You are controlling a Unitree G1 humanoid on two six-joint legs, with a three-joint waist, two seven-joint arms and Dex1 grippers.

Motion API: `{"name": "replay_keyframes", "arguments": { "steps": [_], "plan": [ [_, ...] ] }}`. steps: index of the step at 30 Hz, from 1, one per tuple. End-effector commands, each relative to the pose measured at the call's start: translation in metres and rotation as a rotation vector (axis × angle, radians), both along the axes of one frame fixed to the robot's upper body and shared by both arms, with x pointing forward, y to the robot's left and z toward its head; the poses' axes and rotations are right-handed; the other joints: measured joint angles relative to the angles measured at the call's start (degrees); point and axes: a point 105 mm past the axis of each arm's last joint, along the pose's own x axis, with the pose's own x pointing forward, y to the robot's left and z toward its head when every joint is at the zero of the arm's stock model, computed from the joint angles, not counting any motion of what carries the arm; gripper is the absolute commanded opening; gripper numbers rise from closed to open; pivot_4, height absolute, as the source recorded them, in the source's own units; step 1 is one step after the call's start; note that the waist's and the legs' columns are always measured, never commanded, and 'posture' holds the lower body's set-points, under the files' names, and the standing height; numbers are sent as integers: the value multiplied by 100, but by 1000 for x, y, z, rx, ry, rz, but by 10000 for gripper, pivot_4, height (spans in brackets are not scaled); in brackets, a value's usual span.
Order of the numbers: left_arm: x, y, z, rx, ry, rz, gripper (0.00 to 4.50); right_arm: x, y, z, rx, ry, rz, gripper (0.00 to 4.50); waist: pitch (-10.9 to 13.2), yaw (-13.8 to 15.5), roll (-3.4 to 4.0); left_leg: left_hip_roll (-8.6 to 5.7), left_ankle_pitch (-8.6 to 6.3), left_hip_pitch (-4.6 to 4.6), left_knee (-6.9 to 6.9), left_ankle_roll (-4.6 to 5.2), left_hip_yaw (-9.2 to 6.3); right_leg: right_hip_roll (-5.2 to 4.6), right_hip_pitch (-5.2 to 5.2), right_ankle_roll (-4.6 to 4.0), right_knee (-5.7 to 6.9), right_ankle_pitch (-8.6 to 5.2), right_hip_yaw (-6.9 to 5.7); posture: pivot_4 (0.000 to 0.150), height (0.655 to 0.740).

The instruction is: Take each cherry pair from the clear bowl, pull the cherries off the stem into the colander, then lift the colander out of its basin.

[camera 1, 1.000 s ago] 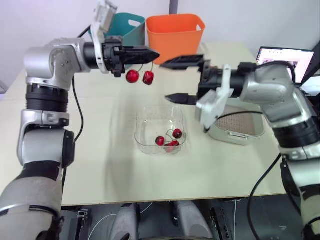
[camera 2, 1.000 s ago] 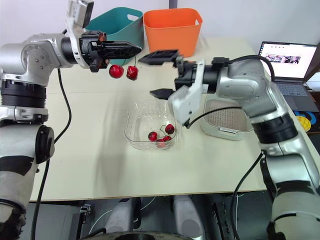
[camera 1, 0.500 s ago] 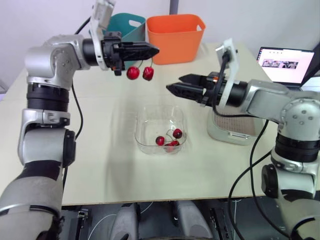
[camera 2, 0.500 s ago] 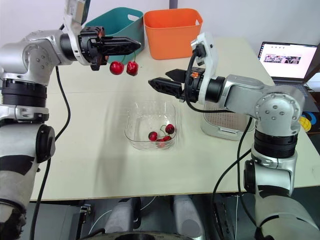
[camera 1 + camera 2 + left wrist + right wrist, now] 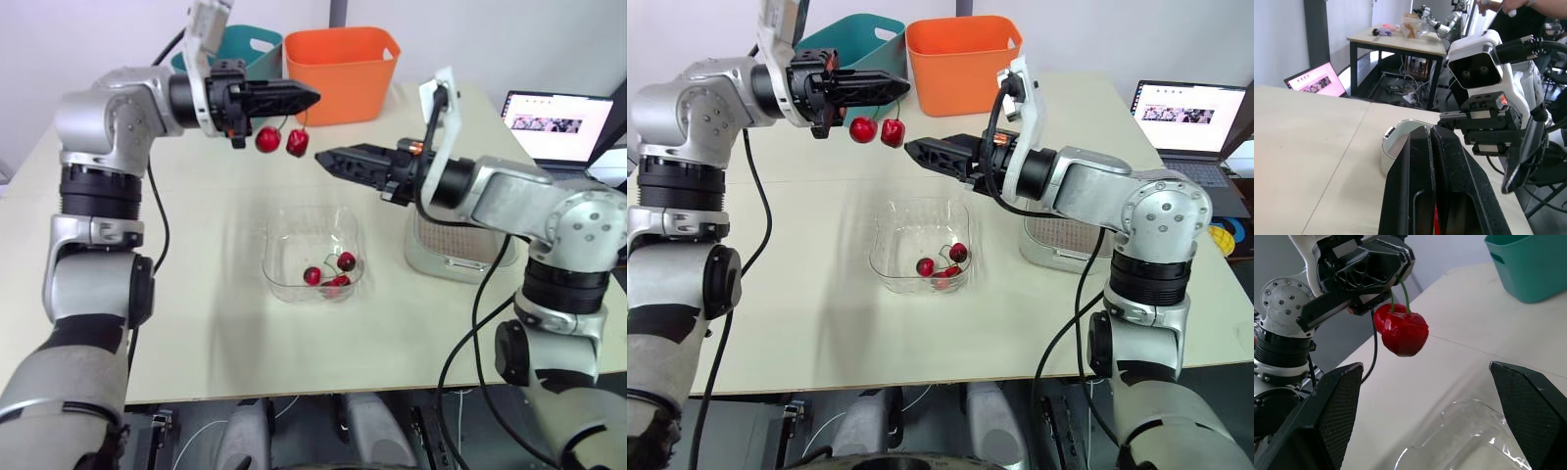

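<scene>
My left gripper (image 5: 312,96) is shut on the green stems of a cherry pair (image 5: 282,140), which hangs in the air behind the clear bowl (image 5: 282,262). Several more cherries (image 5: 331,275) lie in that bowl. My right gripper (image 5: 323,157) is open and points at the hanging pair from the right, a short gap away. In the right wrist view the pair (image 5: 1402,329) hangs ahead between the spread fingers (image 5: 1342,396). The mesh colander (image 5: 472,242) sits in its white basin (image 5: 446,266) under my right forearm.
An orange bin (image 5: 343,64) and a teal bin (image 5: 251,47) stand at the table's back edge. A laptop (image 5: 558,113) is at the far right. The left wrist view looks past the left gripper (image 5: 1430,128) to other tables.
My right gripper has turned but stayed near the hanging cherries. The left gripper has carried the pair slightly to the right.
</scene>
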Motion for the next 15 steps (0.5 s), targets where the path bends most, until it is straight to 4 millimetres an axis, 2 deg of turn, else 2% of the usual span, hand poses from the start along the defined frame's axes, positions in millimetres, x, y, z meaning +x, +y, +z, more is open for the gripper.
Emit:
{"name": "replay_keyframes", "arguments": {
  "steps": [1,7,15],
  "plan": [
    [-11,1,19,-41,-62,-23,1226,-2,9,15,33,-62,21,44821,0,1,0,0,0,0,0,0,0,0,0,0,0,0,0,1500,7400],
    [-17,-3,15,-39,-52,-51,1226,9,19,18,70,-62,21,44821,0,2,0,0,0,0,-1,0,0,0,-1,0,0,0,0,1500,7400],
    [-16,-5,11,-45,-42,-52,1226,10,28,22,88,-68,45,44821,0,2,0,0,0,-2,0,0,0,0,-3,0,-1,0,-1,1500,7400]
  ]
}}
